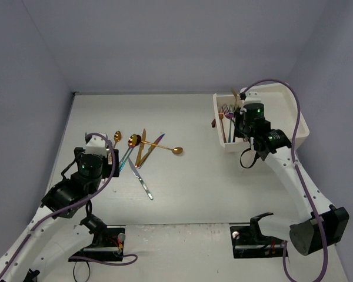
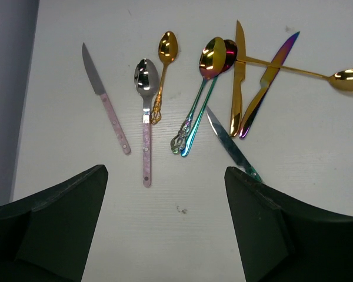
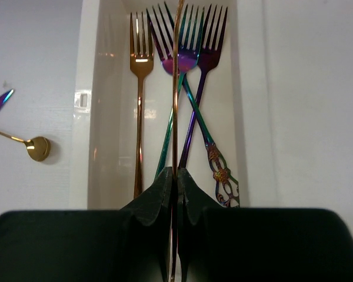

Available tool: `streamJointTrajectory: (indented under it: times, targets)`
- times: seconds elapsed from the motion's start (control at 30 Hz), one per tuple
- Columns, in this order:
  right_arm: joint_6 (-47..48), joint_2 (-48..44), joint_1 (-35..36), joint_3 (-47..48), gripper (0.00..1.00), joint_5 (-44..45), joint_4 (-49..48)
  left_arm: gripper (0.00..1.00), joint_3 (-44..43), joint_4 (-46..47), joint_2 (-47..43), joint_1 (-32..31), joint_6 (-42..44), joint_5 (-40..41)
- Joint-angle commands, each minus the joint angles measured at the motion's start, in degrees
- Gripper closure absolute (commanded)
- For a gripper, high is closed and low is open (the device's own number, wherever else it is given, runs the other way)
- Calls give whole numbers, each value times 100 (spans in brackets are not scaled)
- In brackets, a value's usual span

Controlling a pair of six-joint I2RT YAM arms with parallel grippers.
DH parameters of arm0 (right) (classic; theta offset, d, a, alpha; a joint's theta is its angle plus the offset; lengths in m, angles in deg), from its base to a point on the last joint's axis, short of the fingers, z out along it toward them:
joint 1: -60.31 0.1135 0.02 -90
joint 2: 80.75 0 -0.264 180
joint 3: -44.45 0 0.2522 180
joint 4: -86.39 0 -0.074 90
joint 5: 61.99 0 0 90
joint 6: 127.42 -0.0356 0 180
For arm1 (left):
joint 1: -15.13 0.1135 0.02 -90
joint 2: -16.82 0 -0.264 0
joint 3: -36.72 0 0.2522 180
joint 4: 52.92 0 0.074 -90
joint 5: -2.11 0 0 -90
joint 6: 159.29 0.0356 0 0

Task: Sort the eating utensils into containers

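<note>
One slim copper-gold utensil (image 3: 177, 88), seen edge-on, so its kind cannot be told. It is pinched at the handle between the tightly pressed fingers of the right gripper (image 3: 176, 176).
Position: over the open white drawer (image 3: 100, 117), running straight ahead of the fingers. Its long axis follows the drawer's length, in line with the forks below.
Drawer contents: one gold fork (image 3: 140, 64) and three iridescent purple-green forks (image 3: 188, 59), tines at the far end.
Judged next: lower and let go, keeping that alignment.

Nine or so loose pieces lie on the table (image 2: 65, 147), just ahead of the left gripper (image 2: 165, 173). Its fingers are spread wide and hold nothing, and this arm is the nearer one. Handles mostly point back toward the fingers. Nearest are a pink-handled spoon (image 2: 146, 117) and a blue-green knife (image 2: 232, 144).
</note>
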Motion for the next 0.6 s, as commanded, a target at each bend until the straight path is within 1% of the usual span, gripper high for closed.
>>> streamJointTrajectory:
  times: [0.0, 0.1, 0.17, 0.23, 0.27, 0.37, 0.43, 0.57]
  targets:
    - [34, 117, -38, -57, 99, -274, -210, 22, 28, 462, 26, 34, 225, 49]
    - [-12, 149, -38, -72, 93, -296, -227, 22, 58, 485, 71, 56, 227, 17]
    - [-41, 134, -38, -99, 82, -300, -227, 22, 62, 496, 118, 77, 225, -35]
    - [-60, 92, -30, -112, 73, -238, -235, 22, 53, 502, 164, 116, 228, -93]
    - [-57, 76, -30, -113, 67, -211, -235, 22, 53, 514, 183, 143, 234, -125]
    - [-42, 20, -30, -24, 56, -151, -227, 22, 70, 530, 191, 191, 225, -211]
    - [-72, -41, 20, 112, 53, -109, -227, 22, 79, 523, 178, 213, 203, -247]
    - [-25, -104, 401, 532, 51, 157, -227, 22, 88, 522, 155, 236, 181, -275]
